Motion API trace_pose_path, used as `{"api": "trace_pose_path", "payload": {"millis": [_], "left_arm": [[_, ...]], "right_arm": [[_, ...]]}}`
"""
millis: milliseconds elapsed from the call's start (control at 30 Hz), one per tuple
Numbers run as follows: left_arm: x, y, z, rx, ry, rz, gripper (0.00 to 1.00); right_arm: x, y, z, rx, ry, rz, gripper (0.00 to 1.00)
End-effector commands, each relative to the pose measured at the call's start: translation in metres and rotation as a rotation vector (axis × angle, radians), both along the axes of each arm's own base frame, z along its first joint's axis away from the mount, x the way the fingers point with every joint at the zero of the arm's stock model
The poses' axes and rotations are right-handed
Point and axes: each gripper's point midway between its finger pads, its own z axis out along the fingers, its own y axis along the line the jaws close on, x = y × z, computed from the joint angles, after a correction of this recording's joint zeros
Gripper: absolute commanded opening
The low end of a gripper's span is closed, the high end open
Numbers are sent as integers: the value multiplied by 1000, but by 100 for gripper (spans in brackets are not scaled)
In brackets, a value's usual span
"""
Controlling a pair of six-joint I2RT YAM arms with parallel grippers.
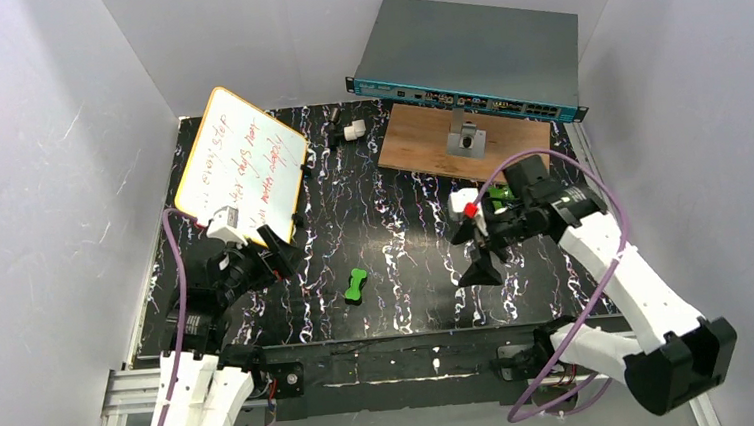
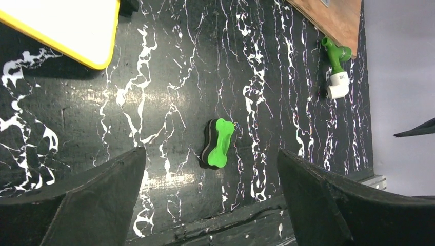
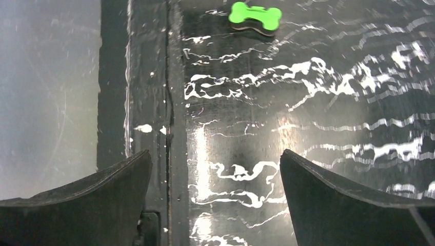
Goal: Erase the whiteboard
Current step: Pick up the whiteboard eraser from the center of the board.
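Far on the left lies the whiteboard [image 1: 240,167]. It is white with a yellow rim, and it has red writing on it. None of the writing is rubbed off yet. I cannot tell if the board lies flat or leans a bit on the wall.

I think the board is light, stiff and thin. Its face looks smooth, so it could slide on the black table [image 1: 409,301] when something rubs it. A good place to hold it is the yellow rim, at the near edge. The white face is not a good place, because it is slippery and a finger could smear the red lines.

The left pincer [image 1: 256,254] hangs just beside the near edge of the board. Its two fingers are spread wide and hold nothing.

Next, near the middle of the table, lies a small green eraser [image 1: 356,286] shaped like a bone. It has a dark layer under the green top, and I guess that part is soft. It looks very light. The thin middle of the bone is the best spot to pinch, since the fat ends could slip out.

On the right, the right pincer [image 1: 471,249] hangs over the table, well apart from the board. Its fingers are wide open too, and it holds nothing.
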Motion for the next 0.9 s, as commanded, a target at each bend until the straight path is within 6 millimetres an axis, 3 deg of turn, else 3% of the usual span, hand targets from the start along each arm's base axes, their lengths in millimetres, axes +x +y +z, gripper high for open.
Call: {"api": "trace_pose_path", "payload": {"millis": [0,200,400,467,600,867], "left_arm": [[-1,-1,-12,-36,44,33,99],[-2,2,-18,7,123,31,100],[3,59,18,276,55,212,99],[8,69,21,332,61,237,100],[13,66,16,306,72,248,99],[-9,73,14,279,15,291,100]], "right_arm": [[-2,21,-3,-24,-178,252,100],[-9,70,-32,-36,-321,611,100],[-1,143,-62,-98,-366,807,100],[4,162,-71,-106,-379,846,100],[20,192,-91,-155,-387,907,95],[28,211,-133,-250,-385,975,87]]}}
